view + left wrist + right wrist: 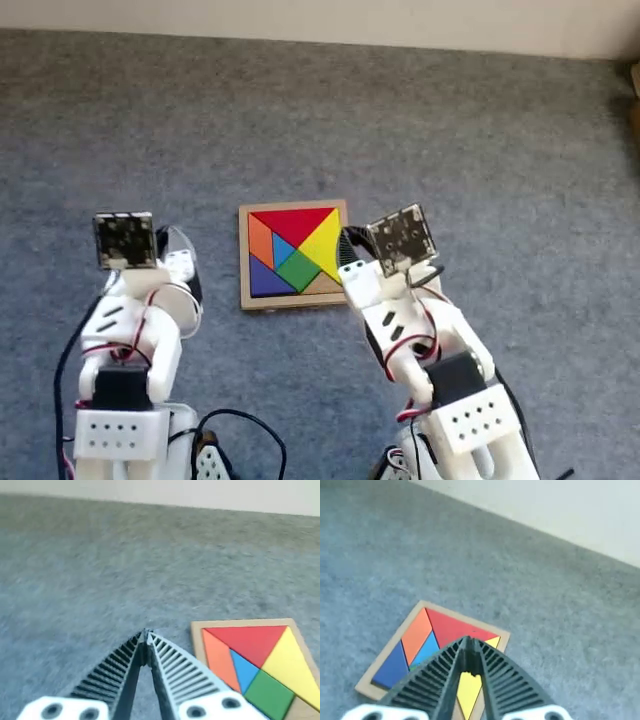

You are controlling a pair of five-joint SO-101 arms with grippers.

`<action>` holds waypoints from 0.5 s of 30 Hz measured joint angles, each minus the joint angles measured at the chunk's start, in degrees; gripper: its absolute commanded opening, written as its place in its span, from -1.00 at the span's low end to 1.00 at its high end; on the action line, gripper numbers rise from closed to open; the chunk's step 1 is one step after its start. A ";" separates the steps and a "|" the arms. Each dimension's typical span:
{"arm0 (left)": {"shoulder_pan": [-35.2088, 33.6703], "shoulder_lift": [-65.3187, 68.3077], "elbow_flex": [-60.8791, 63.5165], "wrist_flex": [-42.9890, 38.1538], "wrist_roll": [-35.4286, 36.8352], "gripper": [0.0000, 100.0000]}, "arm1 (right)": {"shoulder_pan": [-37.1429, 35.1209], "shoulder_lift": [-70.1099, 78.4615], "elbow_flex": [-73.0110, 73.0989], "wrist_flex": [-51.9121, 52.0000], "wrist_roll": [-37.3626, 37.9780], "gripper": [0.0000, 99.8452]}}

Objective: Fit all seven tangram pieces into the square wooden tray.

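Square wooden tray point(243, 262) lies mid-frame in the high view, filled with coloured tangram pieces point(283, 249).

Inside it, the red triangle point(295, 222) runs along the top, the yellow triangle point(323, 250) sits right, the orange piece point(260, 243) left, and the green square point(297, 270) low centre. The right end effector point(468, 644), closed on nothing, hangs over the tray's right edge. The left end effector point(146, 636), also closed and empty, is left of the tray, apart, above the grey carpet point(450, 130).

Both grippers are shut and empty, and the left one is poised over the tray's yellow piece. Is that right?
Not quite: the right gripper is the one over the yellow piece, as the right wrist view shows. The left gripper is over bare carpet beside the tray. Both are shut and empty.
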 measured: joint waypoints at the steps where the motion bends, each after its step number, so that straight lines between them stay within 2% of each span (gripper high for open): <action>1: 0.79 -1.49 0.79 0.00 -0.53 -0.99 | 0.00 -1.05 0.09 0.00 0.00 -0.98; 6: 5.10 -9.58 4.57 0.00 -3.43 -0.99 | 0.00 -7.56 0.09 0.00 0.00 -0.98; 12: 7.12 -15.82 7.56 0.00 -4.48 -0.98 | 0.00 -14.07 0.35 0.00 0.00 -0.98; 15: 7.65 -15.91 7.65 0.00 -4.48 -0.98 | 0.53 -17.05 2.99 0.00 -3.78 -0.98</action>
